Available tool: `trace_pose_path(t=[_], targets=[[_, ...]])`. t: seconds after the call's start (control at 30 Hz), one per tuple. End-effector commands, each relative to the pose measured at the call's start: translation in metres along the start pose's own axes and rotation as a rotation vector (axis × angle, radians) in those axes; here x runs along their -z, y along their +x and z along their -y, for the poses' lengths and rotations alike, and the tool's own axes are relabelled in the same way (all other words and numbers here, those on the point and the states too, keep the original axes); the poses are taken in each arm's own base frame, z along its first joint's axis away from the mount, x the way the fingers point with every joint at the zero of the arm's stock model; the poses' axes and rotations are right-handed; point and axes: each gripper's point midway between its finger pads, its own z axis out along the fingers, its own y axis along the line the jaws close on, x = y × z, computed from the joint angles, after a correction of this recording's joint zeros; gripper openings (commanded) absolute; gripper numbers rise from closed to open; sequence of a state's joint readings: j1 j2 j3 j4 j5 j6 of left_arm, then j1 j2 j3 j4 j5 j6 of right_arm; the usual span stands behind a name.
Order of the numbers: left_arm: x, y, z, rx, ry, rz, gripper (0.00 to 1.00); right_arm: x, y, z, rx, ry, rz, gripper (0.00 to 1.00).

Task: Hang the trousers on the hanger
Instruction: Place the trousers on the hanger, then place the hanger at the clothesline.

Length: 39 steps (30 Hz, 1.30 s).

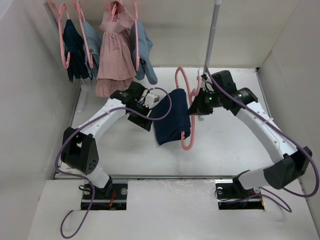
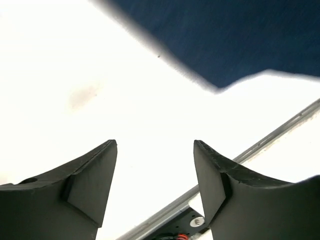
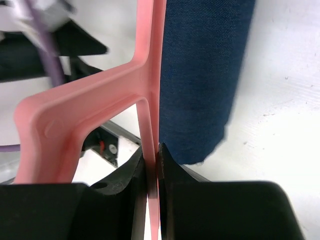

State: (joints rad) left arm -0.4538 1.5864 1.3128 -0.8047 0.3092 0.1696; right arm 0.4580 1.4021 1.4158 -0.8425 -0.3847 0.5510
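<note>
2 grippers: left gripper (image 2: 155,162) wide apart, empty; right gripper (image 3: 152,162) clamped on hanger (image 3: 90,107) bar.
Where: trousers (image 1: 171,116) draped over hanger, beside left gripper.
Handling: soft, heavy denim, prone to slide; grasp folded edge.

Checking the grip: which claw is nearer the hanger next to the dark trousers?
Right. The right claw pinches the hanger; the left claw stands open beside the trousers, off it.

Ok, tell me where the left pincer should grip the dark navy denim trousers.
Probably the loose lower corner of the dark navy denim trousers, from the side of the open left pincer: cloth hangs free there, while the right pincer clamps the thin pink plastic hanger opposite.
</note>
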Motion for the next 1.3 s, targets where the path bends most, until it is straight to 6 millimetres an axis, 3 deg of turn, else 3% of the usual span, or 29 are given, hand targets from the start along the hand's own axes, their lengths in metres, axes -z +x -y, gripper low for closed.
trace_pose_path(t=[0.0, 0.1, 0.17, 0.2, 0.3, 0.33, 0.4, 0.5, 0.53, 0.57, 0.6, 0.8, 1.0, 1.03, 1.13, 1.17, 1.2, 1.27], targets=[[0.031, -0.019, 0.013, -0.116, 0.018, 0.124, 0.60, 0.049, -0.022, -0.029, 0.063, -0.043, 0.113, 0.00], [0.064, -0.035, 0.032, -0.249, 0.067, 0.284, 0.65, 0.067, -0.036, -0.046, 0.056, -0.068, 0.171, 0.00], [0.084, -0.042, 0.056, -0.334, 0.156, 0.375, 0.71, 0.080, -0.045, -0.057, 0.056, -0.085, 0.211, 0.00], [0.108, -0.050, 0.069, -0.384, 0.181, 0.457, 0.75, 0.080, -0.049, -0.059, 0.042, -0.089, 0.214, 0.00], [0.155, -0.077, 0.122, -0.485, 0.320, 0.636, 0.93, 0.089, -0.062, -0.072, 0.041, -0.099, 0.269, 0.00], [0.170, -0.080, 0.147, -0.522, 0.375, 0.679, 0.96, 0.085, -0.063, -0.075, 0.037, -0.096, 0.265, 0.00], [0.194, -0.101, 0.178, -0.516, 0.452, 0.761, 1.00, 0.087, -0.073, -0.079, 0.019, -0.087, 0.306, 0.00], [0.187, -0.116, 0.217, -0.510, 0.584, 0.734, 1.00, 0.085, -0.088, -0.080, -0.013, -0.075, 0.367, 0.00], [0.191, -0.121, 0.226, -0.470, 0.623, 0.726, 1.00, 0.083, -0.096, -0.081, -0.008, -0.081, 0.389, 0.00], [0.177, -0.126, 0.229, -0.440, 0.637, 0.686, 1.00, 0.084, -0.099, -0.082, -0.017, -0.083, 0.403, 0.00], [0.176, -0.130, 0.234, -0.426, 0.653, 0.680, 1.00, 0.080, -0.100, -0.084, -0.022, -0.083, 0.404, 0.00], [0.138, -0.154, 0.222, -0.305, 0.520, 0.641, 1.00, 0.079, -0.109, -0.097, -0.020, -0.113, 0.437, 0.00], [0.122, -0.153, 0.217, -0.251, 0.463, 0.593, 1.00, 0.076, -0.109, -0.112, 0.002, -0.144, 0.436, 0.00], [0.122, -0.154, 0.216, -0.247, 0.453, 0.596, 0.97, 0.072, -0.109, -0.110, -0.001, -0.138, 0.430, 0.00], [0.121, -0.147, 0.216, -0.245, 0.461, 0.572, 0.57, 0.068, -0.109, -0.114, 0.005, -0.157, 0.416, 0.00], [0.121, -0.147, 0.216, -0.245, 0.461, 0.572, 0.41, 0.063, -0.109, -0.117, 0.010, -0.174, 0.400, 0.00], [0.127, -0.145, 0.218, -0.236, 0.475, 0.575, 0.15, 0.064, -0.109, -0.116, 0.009, -0.183, 0.393, 0.00], [0.132, -0.145, 0.218, -0.204, 0.492, 0.575, 0.00, 0.056, -0.113, -0.119, 0.023, -0.208, 0.380, 0.00]])
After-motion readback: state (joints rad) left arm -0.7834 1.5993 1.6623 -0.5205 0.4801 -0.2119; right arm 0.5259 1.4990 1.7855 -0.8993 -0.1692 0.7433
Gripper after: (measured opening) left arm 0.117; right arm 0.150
